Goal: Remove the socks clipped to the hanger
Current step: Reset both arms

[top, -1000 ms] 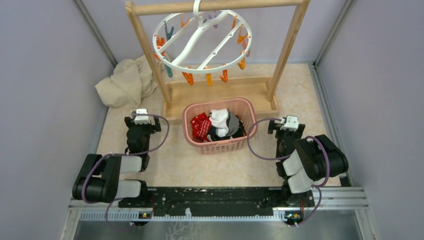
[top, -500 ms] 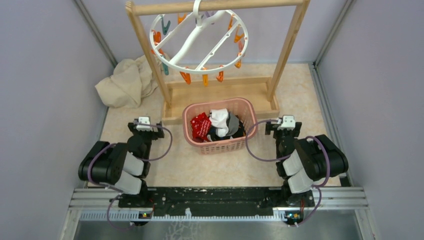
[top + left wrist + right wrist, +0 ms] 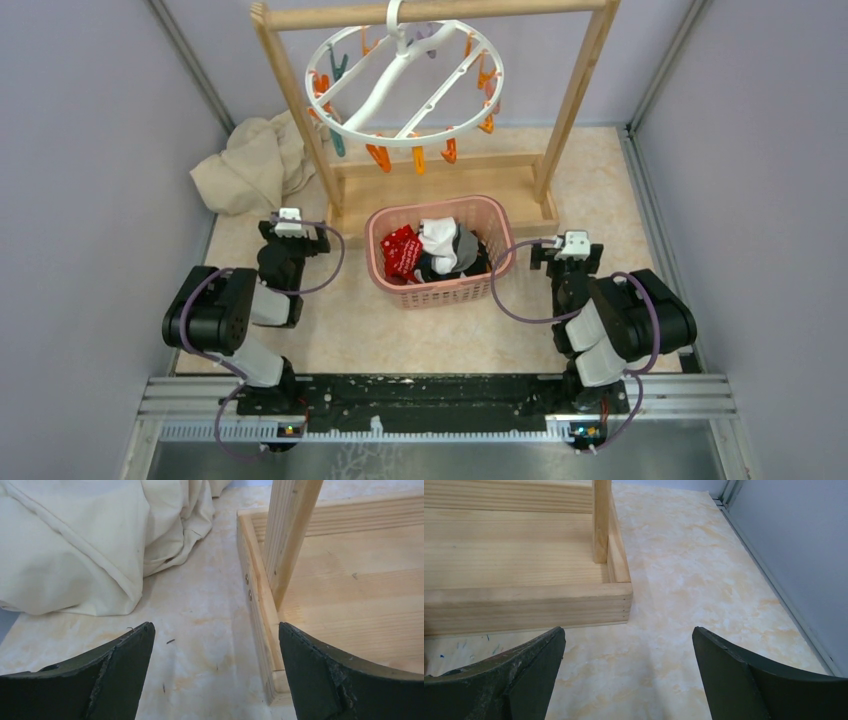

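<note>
The hanger (image 3: 378,85) is hung by its hook from the top rail of the wooden rack (image 3: 440,185). Its ring is tilted, with the near rim lowest, and is seen as an oval that is widest from left to right. The thick spoke runs from the hook down to the left. Orange clips (image 3: 378,157) dangle from the near rim.

The socks (image 3: 430,250) are heaped in the pink basket (image 3: 440,297), which is set on the bench (image 3: 620,200) just in front of the rack base.

Hanger and socks are shown only from above. The left wrist view adds the folds of a cream cloth (image 3: 75,545) beside the rack post, and the right wrist view the rack's other corner.

The left gripper (image 3: 289,222) (image 3: 215,626) and the right gripper (image 3: 570,243) (image 3: 629,630) are held low, their fingers (image 3: 120,670) spread wide on nothing.

Compared with half a second before, the ring has swung to the right and the left arm is folded further back. The right arm is unchanged.
</note>
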You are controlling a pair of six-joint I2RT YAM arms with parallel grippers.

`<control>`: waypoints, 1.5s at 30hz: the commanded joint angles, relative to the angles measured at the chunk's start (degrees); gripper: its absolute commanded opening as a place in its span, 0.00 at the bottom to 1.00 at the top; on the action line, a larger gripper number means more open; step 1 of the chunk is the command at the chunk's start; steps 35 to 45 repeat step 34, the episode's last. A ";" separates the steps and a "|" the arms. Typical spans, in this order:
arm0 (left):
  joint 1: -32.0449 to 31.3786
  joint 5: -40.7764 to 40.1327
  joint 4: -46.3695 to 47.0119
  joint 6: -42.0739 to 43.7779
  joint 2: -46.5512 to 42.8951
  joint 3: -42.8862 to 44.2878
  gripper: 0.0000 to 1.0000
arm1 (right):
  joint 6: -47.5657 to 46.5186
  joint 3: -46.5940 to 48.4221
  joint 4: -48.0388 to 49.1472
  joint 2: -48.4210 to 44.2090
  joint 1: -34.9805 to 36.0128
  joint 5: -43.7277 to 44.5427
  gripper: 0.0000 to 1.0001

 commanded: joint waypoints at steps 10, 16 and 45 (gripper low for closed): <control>0.36 2.20 -6.41 -0.34 0.05 1.73 0.99 | -0.16 -1.85 9.24 -0.21 -0.65 -1.03 0.99; 0.32 2.21 -6.37 -0.26 0.05 1.73 0.99 | -0.16 -1.86 9.22 -0.21 -0.63 -1.03 0.98; 0.29 2.21 -6.37 -0.26 0.05 1.76 0.99 | -0.16 -1.28 7.63 -0.78 -0.66 -1.21 0.99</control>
